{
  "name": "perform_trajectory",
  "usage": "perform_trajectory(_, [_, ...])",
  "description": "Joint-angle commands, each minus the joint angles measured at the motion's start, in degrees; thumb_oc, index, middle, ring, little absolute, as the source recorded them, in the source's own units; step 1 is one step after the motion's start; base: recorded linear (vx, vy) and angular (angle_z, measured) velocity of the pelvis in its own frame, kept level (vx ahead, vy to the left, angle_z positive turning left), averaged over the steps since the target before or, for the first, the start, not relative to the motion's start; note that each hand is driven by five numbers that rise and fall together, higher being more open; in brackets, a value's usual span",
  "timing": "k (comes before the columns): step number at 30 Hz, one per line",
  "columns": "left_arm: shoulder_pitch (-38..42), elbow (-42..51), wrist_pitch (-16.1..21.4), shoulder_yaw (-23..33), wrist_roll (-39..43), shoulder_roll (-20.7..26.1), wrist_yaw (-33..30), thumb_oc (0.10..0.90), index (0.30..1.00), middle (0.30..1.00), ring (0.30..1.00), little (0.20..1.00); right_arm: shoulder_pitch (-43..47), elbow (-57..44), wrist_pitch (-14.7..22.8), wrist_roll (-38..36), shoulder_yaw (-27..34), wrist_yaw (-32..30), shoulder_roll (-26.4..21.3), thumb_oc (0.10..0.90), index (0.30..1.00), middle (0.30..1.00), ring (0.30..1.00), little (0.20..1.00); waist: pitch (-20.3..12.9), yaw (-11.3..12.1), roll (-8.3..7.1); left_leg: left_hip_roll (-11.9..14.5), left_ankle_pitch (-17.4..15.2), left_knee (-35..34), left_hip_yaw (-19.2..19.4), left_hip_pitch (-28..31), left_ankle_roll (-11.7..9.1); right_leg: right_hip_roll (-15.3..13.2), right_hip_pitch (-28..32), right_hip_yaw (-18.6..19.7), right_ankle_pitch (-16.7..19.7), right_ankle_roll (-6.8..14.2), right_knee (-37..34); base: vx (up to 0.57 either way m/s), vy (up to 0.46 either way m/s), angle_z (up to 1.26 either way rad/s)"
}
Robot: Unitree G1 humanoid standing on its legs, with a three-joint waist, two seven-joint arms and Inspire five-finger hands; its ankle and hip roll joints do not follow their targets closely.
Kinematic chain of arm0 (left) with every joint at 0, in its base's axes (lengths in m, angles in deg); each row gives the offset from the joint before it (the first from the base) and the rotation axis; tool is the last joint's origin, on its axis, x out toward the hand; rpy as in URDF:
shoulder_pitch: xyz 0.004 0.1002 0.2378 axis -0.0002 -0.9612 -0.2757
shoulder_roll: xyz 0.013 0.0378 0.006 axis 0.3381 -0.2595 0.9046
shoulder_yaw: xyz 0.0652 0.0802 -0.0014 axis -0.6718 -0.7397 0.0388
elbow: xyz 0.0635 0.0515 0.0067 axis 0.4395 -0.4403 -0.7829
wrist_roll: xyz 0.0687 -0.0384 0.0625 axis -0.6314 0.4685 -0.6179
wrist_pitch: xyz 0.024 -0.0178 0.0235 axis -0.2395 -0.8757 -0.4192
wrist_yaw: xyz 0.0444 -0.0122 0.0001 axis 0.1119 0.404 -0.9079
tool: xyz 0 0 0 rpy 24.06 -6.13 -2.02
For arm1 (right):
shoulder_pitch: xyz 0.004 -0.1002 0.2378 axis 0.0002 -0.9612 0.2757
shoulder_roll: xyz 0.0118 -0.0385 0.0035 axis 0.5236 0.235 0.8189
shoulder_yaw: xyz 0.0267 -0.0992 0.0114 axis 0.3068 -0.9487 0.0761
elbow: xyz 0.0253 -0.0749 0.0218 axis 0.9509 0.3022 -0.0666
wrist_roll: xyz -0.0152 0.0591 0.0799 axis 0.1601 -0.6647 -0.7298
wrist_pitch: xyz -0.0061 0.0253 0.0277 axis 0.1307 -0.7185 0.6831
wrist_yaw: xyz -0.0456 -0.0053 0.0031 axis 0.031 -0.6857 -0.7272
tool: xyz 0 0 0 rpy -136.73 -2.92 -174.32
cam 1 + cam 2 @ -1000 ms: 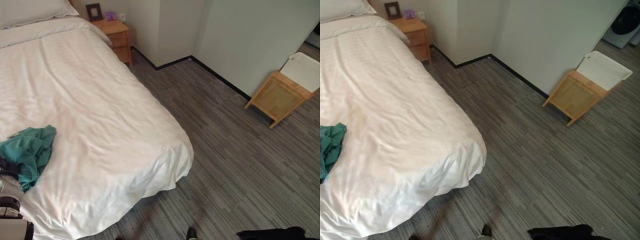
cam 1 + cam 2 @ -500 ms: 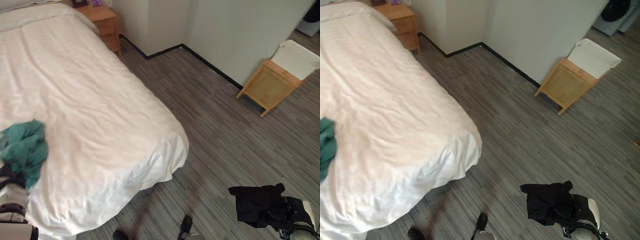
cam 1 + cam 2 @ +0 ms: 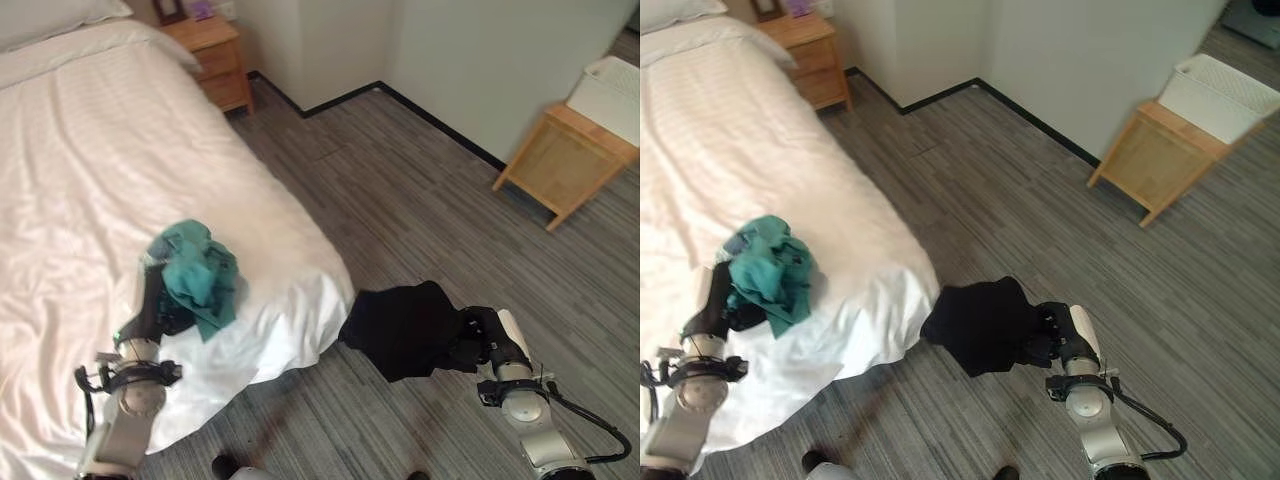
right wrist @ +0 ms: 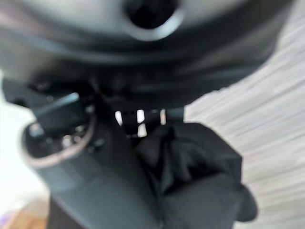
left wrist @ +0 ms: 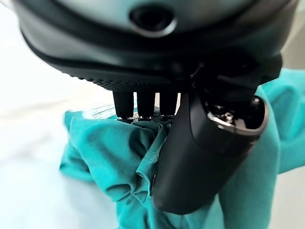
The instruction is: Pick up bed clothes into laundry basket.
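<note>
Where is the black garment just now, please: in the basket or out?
Out: the right hand grips the black garment above the floor, far from the white basket.

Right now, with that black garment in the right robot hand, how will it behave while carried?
The black garment looks floppy: it drapes loosely from the right robot hand. Probably light, since one pinch holds it up. Its hanging edge may drag or snag.

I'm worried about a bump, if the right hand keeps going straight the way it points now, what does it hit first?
The right hand, shut on the black garment, points toward the bed. Its hanging corner looks like the first thing in line, though depth is unclear.
</note>
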Motion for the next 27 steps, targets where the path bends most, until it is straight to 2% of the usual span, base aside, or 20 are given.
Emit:
perform_trajectory(1, [7.7,6.3,8.0,1.7,4.6,1.1,-2.7,0.4,0.3,0.3,0.3,0.3,0.4,-12.4,5.2,1.8,0.0,-2.7,-2.1,0.4,0.3,0.3,0.3,0.3,-1.0,0.2,-2.89,8.2,1.4,8.1,-9.1,-6.7,-6.7,-1.2,12.7,1.1,-5.3,6.0,-13.3,0.06,-0.328,-1.69])
perform_trajectory(3, [7.9,5.6,8.2,-0.9,7.7,-0.9,-2.3,0.4,0.3,0.3,0.3,0.3,-0.7,-15.8,5.2,2.3,0.1,-2.8,-3.1,0.4,0.3,0.3,0.3,0.3,0.4,0.4,-2.99,6.0,-1.0,18.6,-20.0,-9.1,-6.7,0.8,13.5,3.1,-7.0,3.6,-13.5,0.07,-0.368,-1.43])
perform_trajectory(5, [9.0,4.9,8.6,-4.4,10.9,-2.1,-1.8,0.4,0.3,0.3,0.3,0.3,-1.2,-19.1,5.5,1.8,0.4,-3.2,-4.0,0.4,0.3,0.3,0.3,0.3,1.4,0.2,-4.15,0.5,-6.0,31.5,-29.2,-13.3,-4.7,2.8,12.6,6.4,-7.2,0.9,-13.5,0.0,-0.505,-1.61])
perform_trajectory(7, [10.8,4.2,8.0,-7.9,10.3,-2.4,-1.9,0.4,0.3,0.3,0.3,0.3,-1.0,-20.8,6.0,1.2,0.4,-3.8,-3.4,0.4,0.3,0.3,0.3,0.3,2.7,0.0,-6.11,-6.4,-10.2,44.1,-35.5,-19.3,-3.6,4.3,12.9,10.2,-7.9,-1.0,-13.7,0.03,-0.452,-2.07])
perform_trajectory(9, [12.1,5.1,7.9,-11.3,11.3,-3.5,-1.3,0.4,0.3,0.3,0.3,0.3,-1.0,-21.8,6.3,1.5,0.3,-5.1,-2.8,0.4,0.3,0.3,0.3,0.3,3.9,-0.3,-6.78,-12.1,-15.0,51.4,-38.8,-24.2,-1.9,6.7,13.6,13.3,-8.7,-2.3,-13.3,0.08,-0.298,-1.59])
perform_trajectory(11, [12.8,5.4,7.8,-14.2,11.7,-4.5,-0.4,0.4,0.3,0.3,0.3,0.3,-0.3,-21.5,6.2,2.2,-0.5,-6.2,-2.2,0.4,0.3,0.3,0.3,0.3,4.6,0.1,-6.75,-15.9,-18.3,51.4,-38.1,-26.9,-0.6,8.6,14.8,16.0,-9.4,-2.7,-13.6,0.15,-0.129,-0.99])
perform_trajectory(12, [13.2,5.4,7.8,-14.9,12.2,-4.7,-0.1,0.4,0.3,0.3,0.3,0.3,0.1,-21.6,6.1,2.4,-0.7,-6.6,-2.0,0.4,0.3,0.3,0.3,0.3,4.6,0.5,-6.97,-16.4,-17.9,49.3,-36.8,-28.2,0.0,8.9,14.9,16.7,-9.4,-2.6,-13.9,0.25,-0.05,-0.93])
perform_trajectory(13, [14.2,4.7,7.6,-16.6,13.1,-5.1,-0.4,0.4,0.3,0.3,0.3,0.3,1.4,-21.6,5.9,2.4,-1.2,-8.1,-1.4,0.4,0.3,0.3,0.3,0.3,4.7,1.2,-6.87,-16.5,-17.8,42.0,-34.2,-29.9,1.3,9.7,15.3,18.3,-9.7,-2.1,-14.3,0.26,0.027,-1.02])
perform_trajectory(14, [14.5,4.3,7.5,-17.2,13.3,-5.2,-0.4,0.4,0.3,0.3,0.3,0.3,2.0,-21.5,6.0,2.7,-1.7,-8.7,-1.4,0.4,0.3,0.3,0.3,0.3,4.3,1.3,-6.46,-16.9,-18.1,36.8,-33.2,-29.5,1.9,10.6,15.3,18.8,-10.1,-1.7,-14.3,0.23,0.035,-1.2])
perform_trajectory(15, [14.5,4.2,7.5,-17.2,13.3,-5.2,-0.4,0.4,0.3,0.3,0.3,0.3,2.1,-21.4,6.0,2.7,-1.8,-8.8,-1.4,0.4,0.3,0.3,0.3,0.3,4.3,1.4,-6.67,-17.2,-17.9,36.1,-32.7,-29.0,2.0,10.3,15.2,19.0,-10.0,-1.7,-14.3,0.22,0.09,-1.15])
perform_trajectory(17, [14.7,3.0,6.9,-17.8,13.6,-5.8,-0.9,0.4,0.3,0.3,0.3,0.3,3.7,-20.4,5.9,3.3,-3.2,-9.7,-1.8,0.4,0.3,0.3,0.3,0.3,3.6,2.8,-5.94,-19.6,-15.4,21.0,-31.7,-29.5,2.1,12.1,16.6,20.8,-11.7,-0.9,-14.3,0.45,0.123,-0.69])
perform_trajectory(18, [14.5,2.5,6.4,-17.7,12.8,-5.9,-1.4,0.4,0.3,0.3,0.3,0.3,4.7,-20.1,5.7,4.3,-3.7,-10.2,-2.3,0.4,0.3,0.3,0.3,0.3,3.1,3.6,-5.76,-19.6,-12.9,12.9,-31.3,-30.0,1.5,13.3,18.8,22.0,-13.8,-0.3,-14.3,0.48,0.084,-0.03])
perform_trajectory(19, [14.5,2.5,6.4,-17.7,12.8,-5.9,-1.4,0.4,0.3,0.3,0.3,0.3,4.7,-20.1,5.7,4.3,-3.7,-10.2,-2.3,0.4,0.3,0.3,0.3,0.3,3.1,3.6,-5.76,-19.6,-12.9,12.9,-31.3,-30.0,1.5,13.3,18.8,22.0,-13.8,-0.3,-14.3,0.45,0.056,0.04])
perform_trajectory(21, [13.4,2.5,5.8,-17.2,12.0,-5.5,-2.3,0.4,0.3,0.3,0.3,0.3,4.8,-20.3,5.5,4.6,-4.0,-10.3,-1.9,0.4,0.3,0.3,0.3,0.3,2.1,3.9,-6.07,-19.0,-12.2,9.1,-28.6,-27.8,2.3,14.1,20.3,22.5,-14.6,0.0,-14.3,0.37,0.026,-0.27])
perform_trajectory(22, [12.8,1.9,5.0,-16.9,12.2,-5.5,-3.3,0.4,0.3,0.3,0.3,0.3,4.8,-20.1,5.5,4.9,-4.7,-10.6,-1.1,0.4,0.3,0.3,0.3,0.3,1.4,4.3,-6.97,-20.1,-12.3,7.0,-27.9,-25.9,3.7,14.1,21.7,22.6,-14.2,-0.1,-14.1,0.51,0.032,-0.32])
perform_trajectory(23, [12.4,1.7,4.5,-16.6,11.9,-4.9,-3.7,0.4,0.3,0.3,0.3,0.3,4.6,-19.7,5.6,5.2,-4.7,-11.2,-0.5,0.4,0.3,0.3,0.3,0.3,0.8,5.0,-7.98,-20.4,-12.4,6.1,-26.6,-24.5,4.8,14.2,21.5,22.8,-14.1,0.2,-11.0,0.63,-0.017,-0.3])
perform_trajectory(24, [11.8,0.5,3.7,-17.0,11.4,-3.8,-4.1,0.4,0.3,0.3,0.3,0.3,3.9,-19.3,5.4,5.9,-4.6,-11.5,0.7,0.4,0.3,0.3,0.3,0.3,0.4,5.0,-10.41,-22.2,-14.7,4.6,-24.8,-21.1,7.0,13.7,19.3,20.8,-11.1,4.2,-2.8,0.42,-0.028,-0.68])
perform_trajectory(25, [11.8,0.5,3.8,-17.1,11.4,-3.7,-4.2,0.4,0.3,0.3,0.3,0.3,3.9,-19.2,5.4,5.9,-4.6,-11.6,0.9,0.4,0.3,0.3,0.3,0.3,0.2,5.4,-10.41,-22.0,-14.4,4.4,-24.4,-21.1,7.0,13.7,18.8,21.3,-10.9,4.2,-2.6,0.42,-0.029,-0.67])
perform_trajectory(26, [11.5,-0.1,3.1,-16.7,11.3,-3.0,-4.7,0.4,0.3,0.3,0.3,0.3,3.9,-19.2,4.9,6.3,-4.4,-11.7,1.3,0.4,0.3,0.3,0.3,0.3,0.4,4.5,-10.96,-23.0,-15.9,3.5,-24.4,-19.0,8.0,12.6,16.2,20.3,-8.0,8.2,3.9,0.28,-0.011,-0.45])
perform_trajectory(27, [11.4,-0.6,2.5,-16.4,10.9,-2.4,-5.5,0.4,0.3,0.3,0.3,0.3,3.9,-19.3,4.7,6.4,-4.3,-11.6,1.6,0.4,0.3,0.3,0.3,0.3,0.4,4.0,-11.17,-23.4,-16.4,2.6,-24.5,-17.7,8.5,12.2,13.7,20.0,-4.2,9.2,9.9,0.38,-0.008,-0.16])
